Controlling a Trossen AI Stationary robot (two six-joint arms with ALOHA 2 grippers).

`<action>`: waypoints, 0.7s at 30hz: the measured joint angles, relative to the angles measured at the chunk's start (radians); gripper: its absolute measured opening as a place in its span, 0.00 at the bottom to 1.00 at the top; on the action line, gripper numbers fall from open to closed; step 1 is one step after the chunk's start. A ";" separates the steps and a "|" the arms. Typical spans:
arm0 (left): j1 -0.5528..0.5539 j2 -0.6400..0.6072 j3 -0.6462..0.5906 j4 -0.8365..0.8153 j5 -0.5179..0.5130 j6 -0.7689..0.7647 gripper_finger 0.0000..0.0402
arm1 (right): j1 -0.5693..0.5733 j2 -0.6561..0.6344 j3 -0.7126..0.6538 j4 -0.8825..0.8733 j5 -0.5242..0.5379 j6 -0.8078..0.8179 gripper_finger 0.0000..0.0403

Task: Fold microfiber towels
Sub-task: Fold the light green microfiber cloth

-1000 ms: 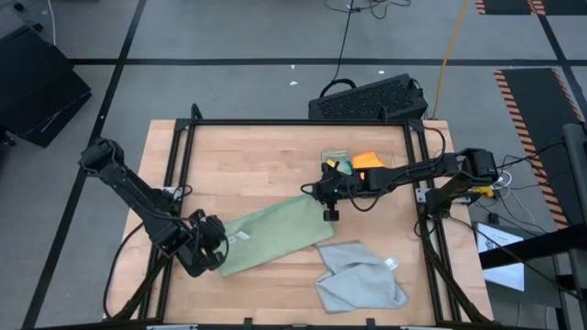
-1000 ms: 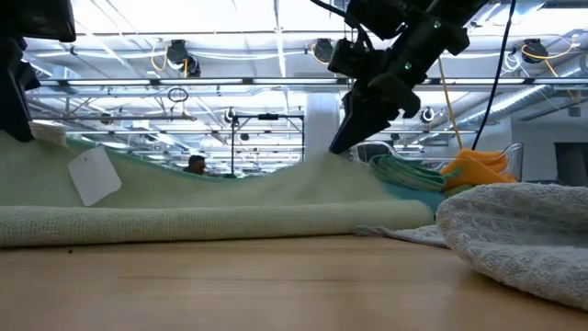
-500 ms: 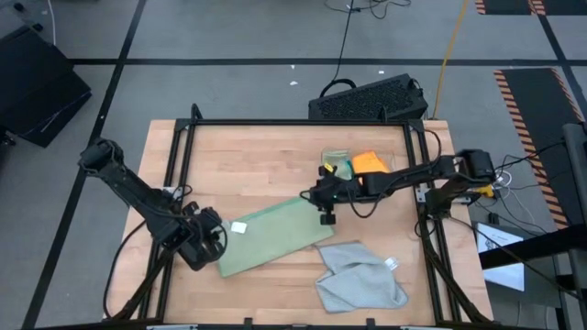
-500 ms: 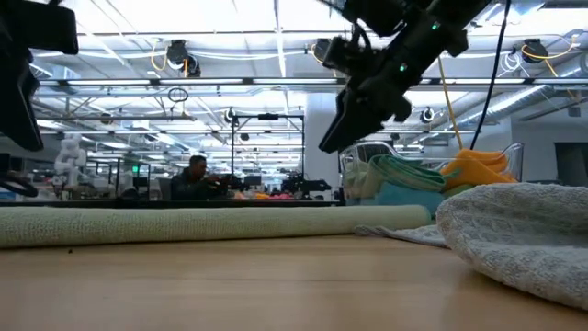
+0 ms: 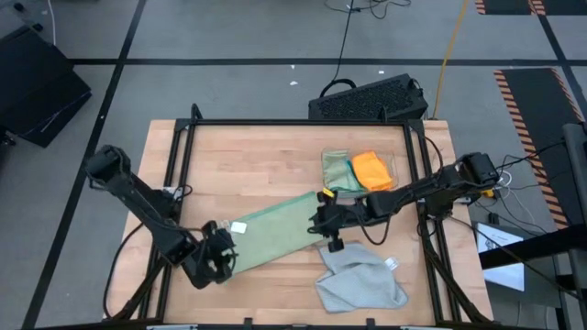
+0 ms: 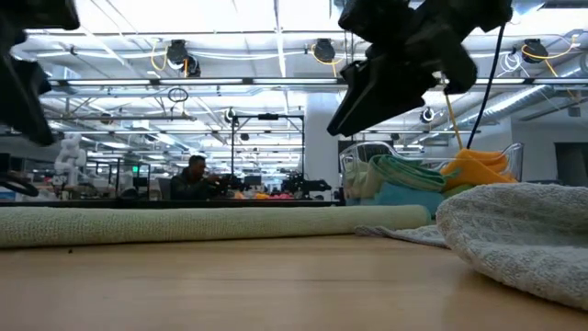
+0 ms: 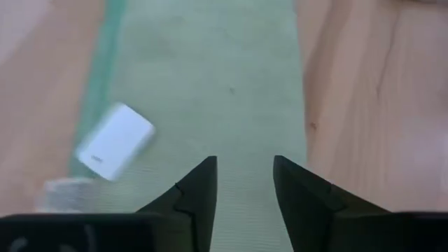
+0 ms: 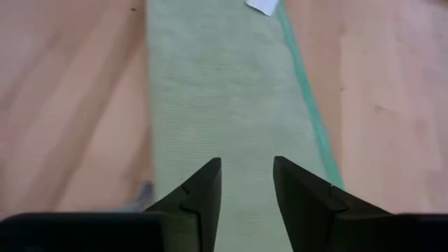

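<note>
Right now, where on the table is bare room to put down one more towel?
Bare wood lies behind the folded sage towel, left of the clear tray, across the far-left part of the table. The near-right is crowded: the grey towel, the right gripper at the sage towel's right end.

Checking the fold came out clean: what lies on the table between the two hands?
In the high view, only the folded sage green towel stretches from the left hand to the right hand, both open above its ends.
</note>
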 joint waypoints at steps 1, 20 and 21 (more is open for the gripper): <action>-0.010 0.021 0.000 0.016 0.008 -0.009 0.35 | 0.008 0.000 -0.003 0.003 0.000 0.014 0.30; -0.176 0.279 0.103 0.000 0.122 0.156 0.62 | 0.140 0.036 -0.029 0.161 0.032 0.244 0.30; -0.178 0.286 0.103 -0.011 0.132 0.153 0.61 | 0.146 0.047 -0.029 0.188 0.034 0.244 0.30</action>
